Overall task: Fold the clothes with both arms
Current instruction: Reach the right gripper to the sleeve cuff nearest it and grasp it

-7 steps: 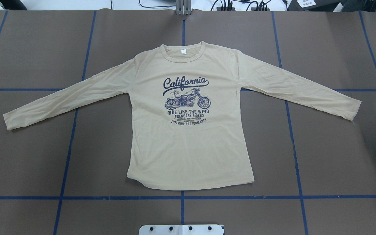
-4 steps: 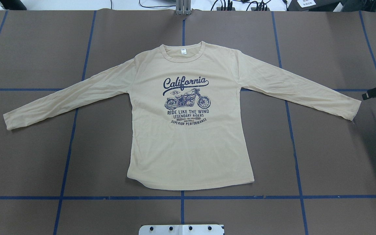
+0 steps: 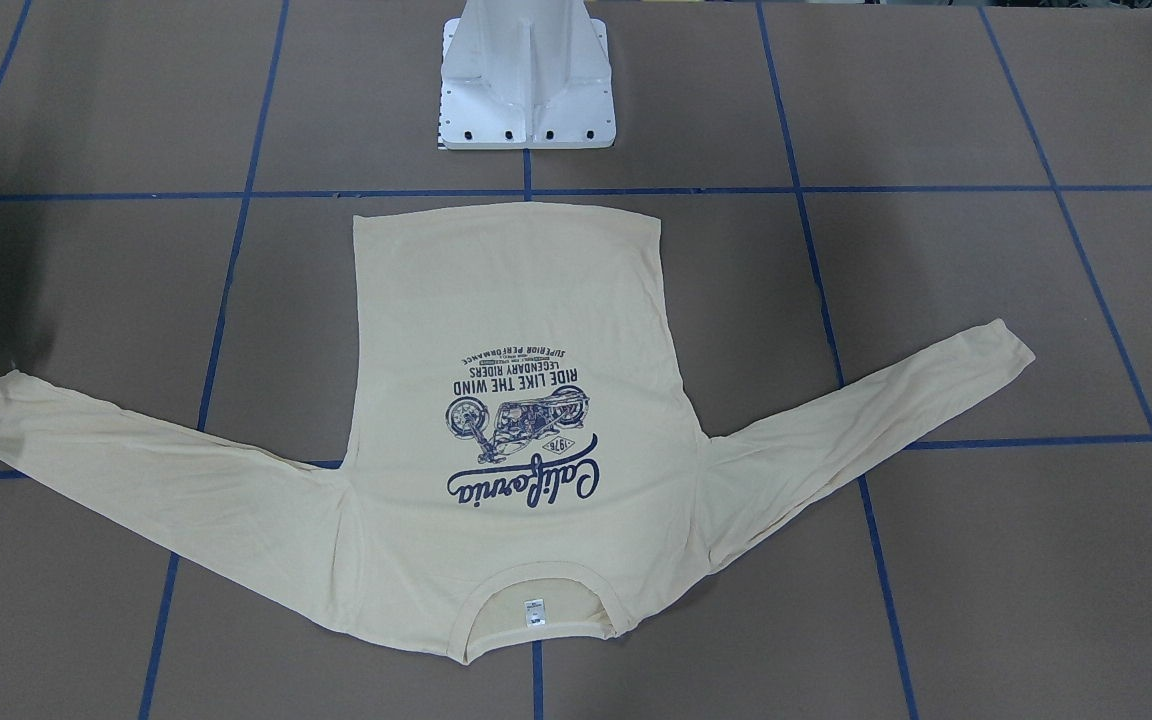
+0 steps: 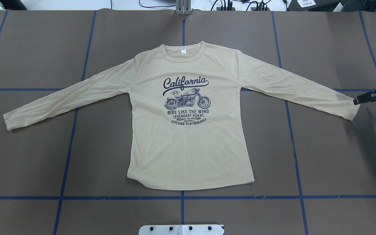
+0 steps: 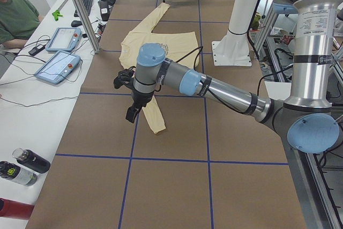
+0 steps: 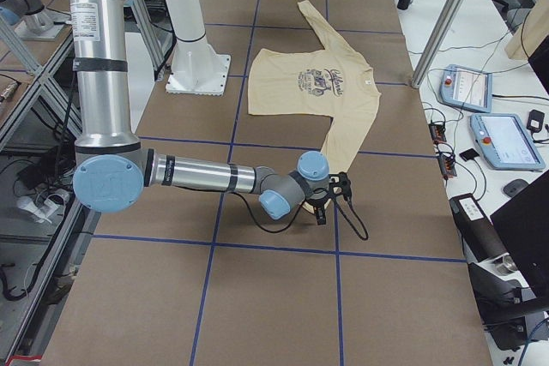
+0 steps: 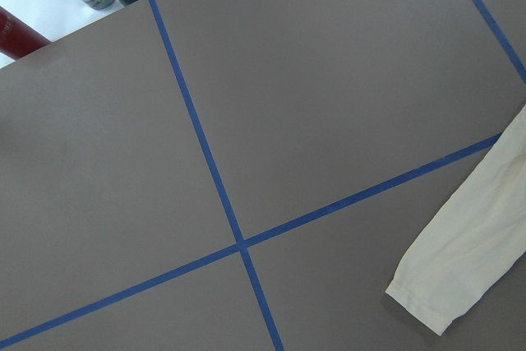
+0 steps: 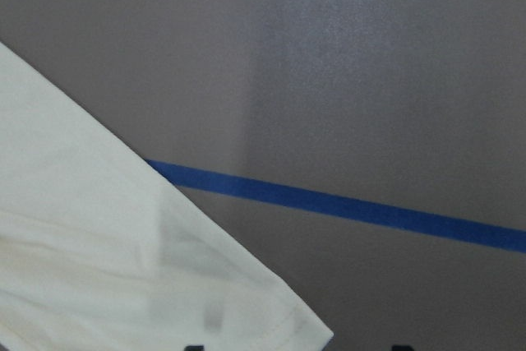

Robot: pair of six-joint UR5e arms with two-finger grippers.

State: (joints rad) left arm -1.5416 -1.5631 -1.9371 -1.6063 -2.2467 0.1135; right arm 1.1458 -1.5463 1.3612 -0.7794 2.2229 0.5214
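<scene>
right fingers (image 4: 366, 98) have neared the t-shirt (image 4: 188, 143) on brown (blue-taped) table (image 4: 331, 156).

One long-sleeved T-shirt (image 4: 188, 147), two robot arms (image 5: 225, 90), one white pedestal (image 3: 526, 60), two teach pendants (image 5: 58, 67), perhaps three bottles (image 5: 31, 160) at the bench's corner.

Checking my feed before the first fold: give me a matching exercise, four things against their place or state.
1 T-shirt
2 right gripper
3 pedestal base
4 neck label

A white, inside the collar
B at one sleeve's cuff
C spread flat, print up
D past the hem, off the cloth

Pairs: 1-C, 2-B, 3-D, 4-A.
</scene>
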